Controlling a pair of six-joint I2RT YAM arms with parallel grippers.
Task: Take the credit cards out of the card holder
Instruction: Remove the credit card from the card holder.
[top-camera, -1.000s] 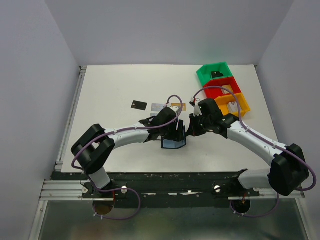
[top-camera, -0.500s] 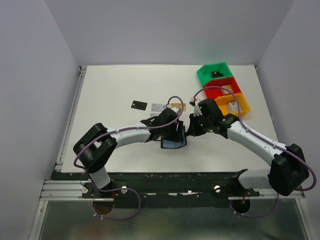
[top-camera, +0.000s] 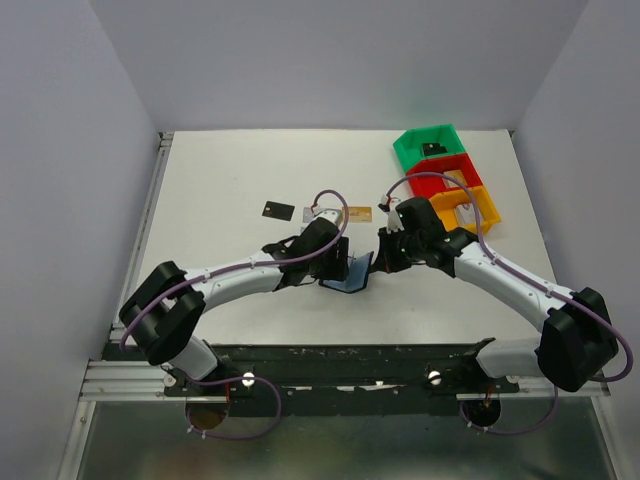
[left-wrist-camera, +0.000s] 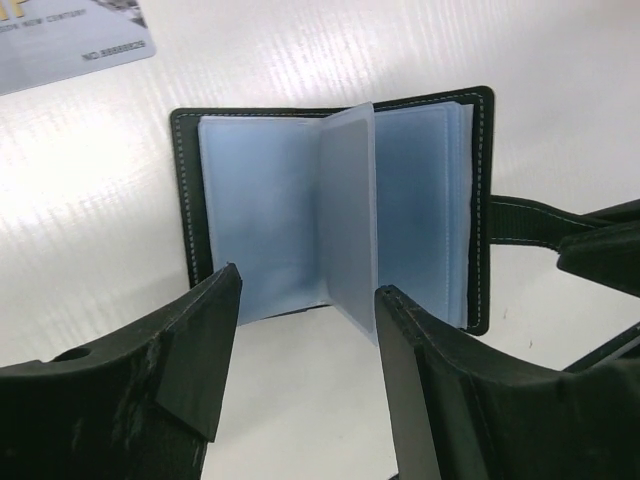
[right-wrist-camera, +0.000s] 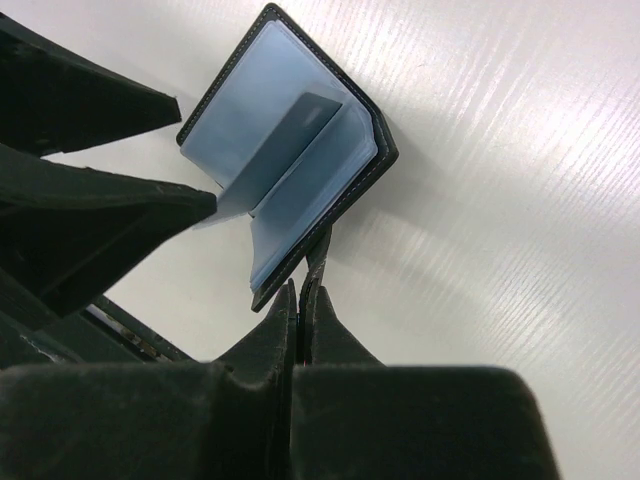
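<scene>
Now left arm (top-camera: 250, 275) has swung back left; left gripper (left-wrist-camera: 300, 330) wide, empty, jaws flanking the lower edge of the card holder (left-wrist-camera: 330, 210), mid-frame. Right gripper (right-wrist-camera: 300, 295) clamped on its strap (left-wrist-camera: 525, 222). Four cards (top-camera: 358, 213) out on the worktop (top-camera: 230, 170); one sleeve (right-wrist-camera: 300, 125) looks loaded

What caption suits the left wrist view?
Open left end effector poised before the card holder, its clear sleeves fanned open.

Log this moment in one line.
left gripper: open over card holder | right gripper: shut on card holder strap | holder: open | black card, gold card: out
</scene>
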